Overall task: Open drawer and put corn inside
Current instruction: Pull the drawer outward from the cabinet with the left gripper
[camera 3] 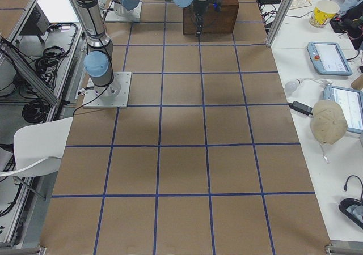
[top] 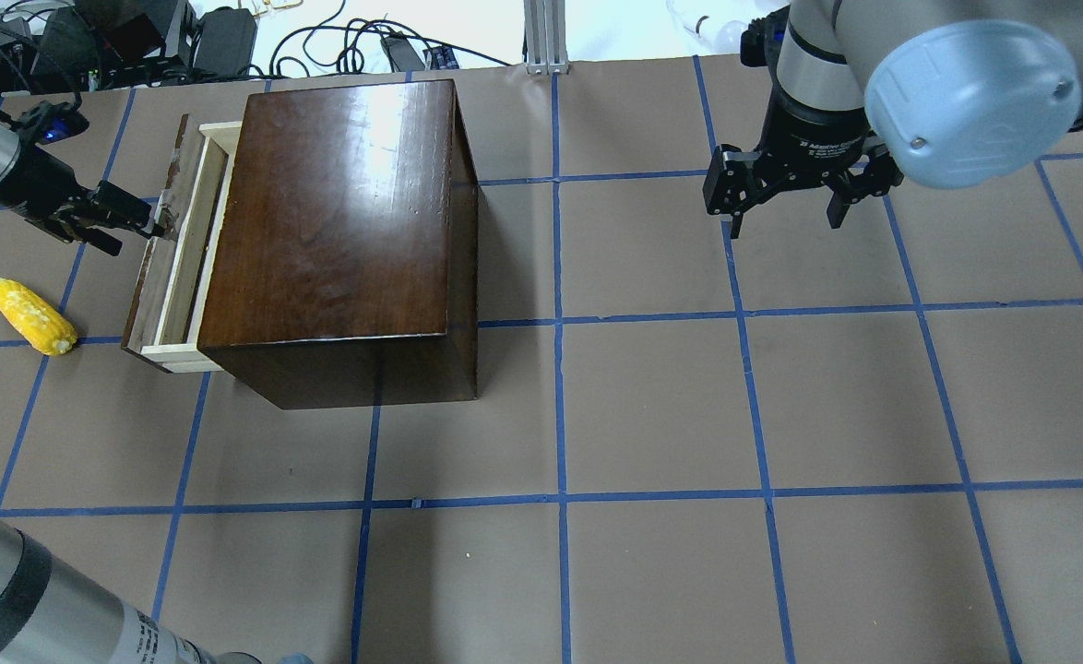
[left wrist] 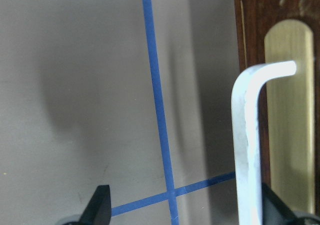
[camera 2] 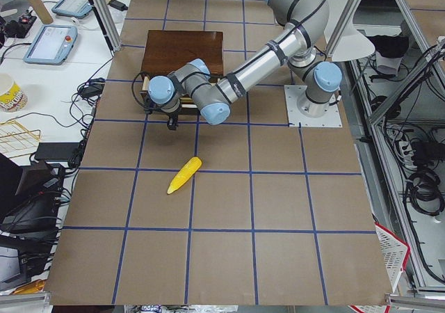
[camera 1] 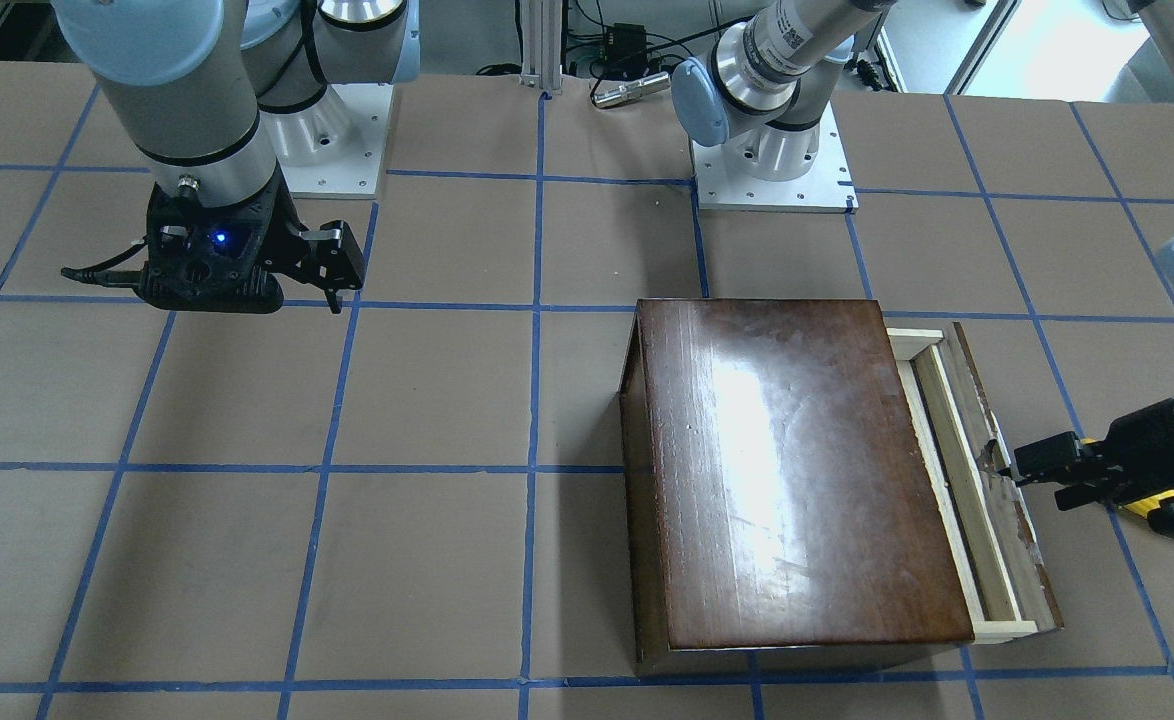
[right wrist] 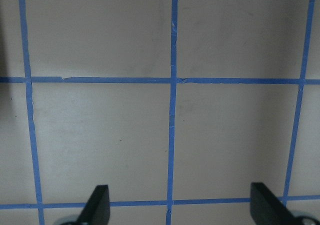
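The dark-brown wooden box (top: 339,212) stands at the table's left side, with its drawer (top: 182,249) pulled out a little so a strip of pale wood shows. My left gripper (top: 131,219) is at the drawer's front panel (camera 1: 997,500). In the left wrist view its fingers (left wrist: 100,207) are spread open, and the metal handle (left wrist: 247,150) stands just inside one of them. The yellow corn (top: 32,316) lies on the table left of the drawer, apart from it. My right gripper (top: 786,198) hangs open and empty over the table's right half.
The table is brown paper with a blue tape grid (top: 560,498). The arm bases (camera 1: 772,170) sit at the robot's edge. A side desk with tablets and a cup (camera 3: 326,11) runs along the table's far edge. Cables lie behind the box (top: 366,46).
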Robot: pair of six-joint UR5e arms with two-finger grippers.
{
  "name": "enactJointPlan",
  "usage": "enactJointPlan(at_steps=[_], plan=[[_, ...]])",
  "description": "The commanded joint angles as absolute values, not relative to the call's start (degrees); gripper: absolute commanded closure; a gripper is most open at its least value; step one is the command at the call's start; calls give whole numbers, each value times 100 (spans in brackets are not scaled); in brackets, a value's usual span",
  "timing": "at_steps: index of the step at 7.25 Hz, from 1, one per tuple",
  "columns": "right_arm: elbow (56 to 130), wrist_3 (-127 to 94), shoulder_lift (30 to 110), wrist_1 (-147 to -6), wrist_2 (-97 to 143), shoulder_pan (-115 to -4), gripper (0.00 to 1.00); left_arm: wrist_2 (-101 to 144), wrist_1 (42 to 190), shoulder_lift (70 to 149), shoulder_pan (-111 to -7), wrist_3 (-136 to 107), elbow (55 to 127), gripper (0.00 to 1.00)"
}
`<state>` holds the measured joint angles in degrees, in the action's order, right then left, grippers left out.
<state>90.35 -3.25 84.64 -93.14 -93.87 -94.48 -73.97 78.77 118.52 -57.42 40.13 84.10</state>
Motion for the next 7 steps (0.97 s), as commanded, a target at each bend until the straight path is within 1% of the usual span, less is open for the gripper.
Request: enactJointPlan(at_steps=[1,3,7], plan=[[9035,-325,8464,-9308,-9387,-9448,0,-7409,7953,11962,-5669,4034,8254,0],[9035,-325,8464,-9308,-9387,-9448,0,-7575,8033,11971,-5669,4025,8130,0],[9035,-325,8464,-9308,-9387,-9448,0,-7576,8024,11962,-5502,4025,8130,0]])
